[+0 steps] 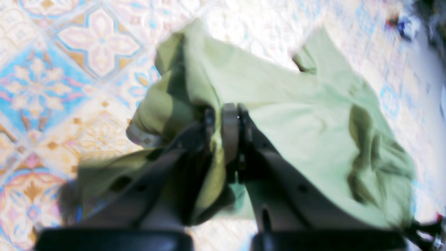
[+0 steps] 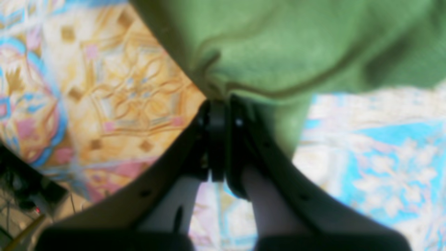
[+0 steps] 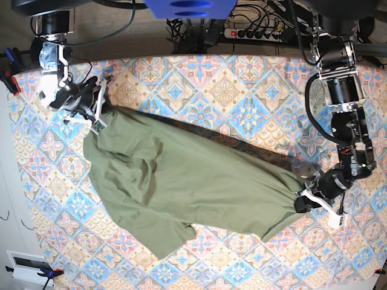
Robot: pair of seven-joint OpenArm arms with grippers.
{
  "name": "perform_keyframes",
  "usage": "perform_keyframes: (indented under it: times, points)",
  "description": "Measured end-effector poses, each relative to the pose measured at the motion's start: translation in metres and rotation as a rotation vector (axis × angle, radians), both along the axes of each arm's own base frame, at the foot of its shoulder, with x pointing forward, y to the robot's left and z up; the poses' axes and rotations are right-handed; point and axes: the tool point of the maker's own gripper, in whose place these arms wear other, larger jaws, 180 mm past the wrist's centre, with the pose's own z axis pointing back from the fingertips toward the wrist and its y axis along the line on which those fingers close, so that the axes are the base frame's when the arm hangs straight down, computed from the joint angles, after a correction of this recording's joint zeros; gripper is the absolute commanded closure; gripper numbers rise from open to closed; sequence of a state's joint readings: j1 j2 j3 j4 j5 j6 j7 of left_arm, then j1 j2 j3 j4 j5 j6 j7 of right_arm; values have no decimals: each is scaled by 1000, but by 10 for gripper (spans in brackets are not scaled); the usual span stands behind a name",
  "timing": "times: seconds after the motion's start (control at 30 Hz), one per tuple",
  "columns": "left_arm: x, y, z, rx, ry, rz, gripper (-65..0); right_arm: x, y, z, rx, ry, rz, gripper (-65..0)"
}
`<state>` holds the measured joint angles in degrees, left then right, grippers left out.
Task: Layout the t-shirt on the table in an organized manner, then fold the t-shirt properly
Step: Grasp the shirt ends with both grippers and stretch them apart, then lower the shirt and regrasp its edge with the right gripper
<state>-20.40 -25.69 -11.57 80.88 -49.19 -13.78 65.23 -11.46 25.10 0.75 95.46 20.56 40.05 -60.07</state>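
The olive-green t-shirt [image 3: 181,181] lies stretched across the patterned table [image 3: 242,96], from the upper left to the lower right in the base view. My left gripper [image 3: 300,201] is shut on a bunched edge of the t-shirt [image 1: 306,132] at its right end; in the left wrist view the fingers [image 1: 228,129] pinch a fold of cloth. My right gripper [image 3: 101,113] is shut on the shirt's upper left corner. In the right wrist view the t-shirt [image 2: 296,45] gathers into that gripper [image 2: 217,104], well above the table [image 2: 115,90].
Cables and a power strip [image 3: 254,33] lie behind the table's far edge. The table's left edge [image 3: 12,151] runs close to the right arm. Clamps [image 3: 11,78] hold the cloth at the left corners.
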Motion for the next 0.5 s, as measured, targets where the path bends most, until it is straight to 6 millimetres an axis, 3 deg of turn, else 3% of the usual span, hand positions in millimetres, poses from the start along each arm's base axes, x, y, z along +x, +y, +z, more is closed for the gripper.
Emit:
perform_keyframes:
  times: [0.07,0.23,0.4,0.5]
  points:
    - [-14,3,-2,-9,36,-34,0,-3,-4,-2,-19,13,0,-11]
    - [-59,36,-50,95,207,-10,0,-3,0,-2,-4,12,2,-11]
    - [-92,60,-71,160,283,-8,0,-12,6,-5,27,26,4,-11]
    - [-114,71,-88,193,358,-4,-76,-16,10,-5,57,34,1,-11]
